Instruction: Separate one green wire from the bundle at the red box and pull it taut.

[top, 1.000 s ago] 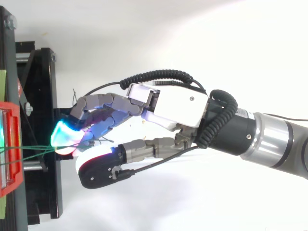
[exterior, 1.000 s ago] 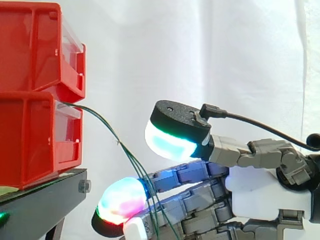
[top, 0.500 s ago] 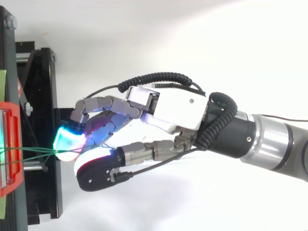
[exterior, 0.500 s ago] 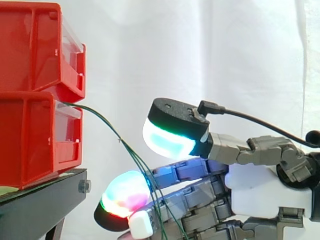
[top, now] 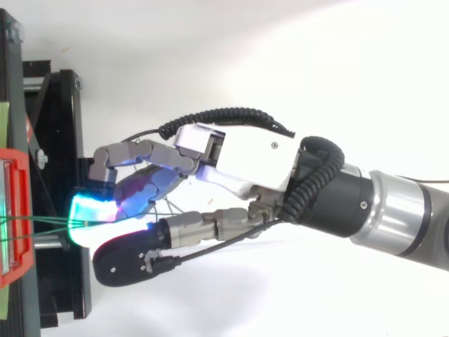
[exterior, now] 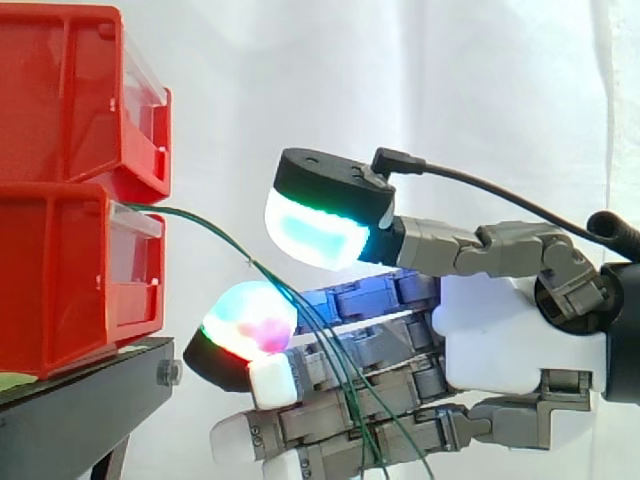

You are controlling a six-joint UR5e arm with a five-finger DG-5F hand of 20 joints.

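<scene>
Thin green wires leave the front of the lower red bin and sag down to the right as a bundle. They run across the fingers of my hand, just behind a fingertip that glows magenta and green. The thumb's cyan-white pad hovers above the wires, apart from the fingers. The fingers are nearly straight and the hand is open. From above, the wires stretch from the red bin to the glowing fingertip of the hand.
A second red bin sits on top of the lower one. Both rest on a black stand, whose frame lies just under the fingertips in the top view. A white curtain hangs behind.
The hand has risen and moved closer to the bins. The wires now cross higher on the fingers, and the thumb pad has lifted with the hand.
</scene>
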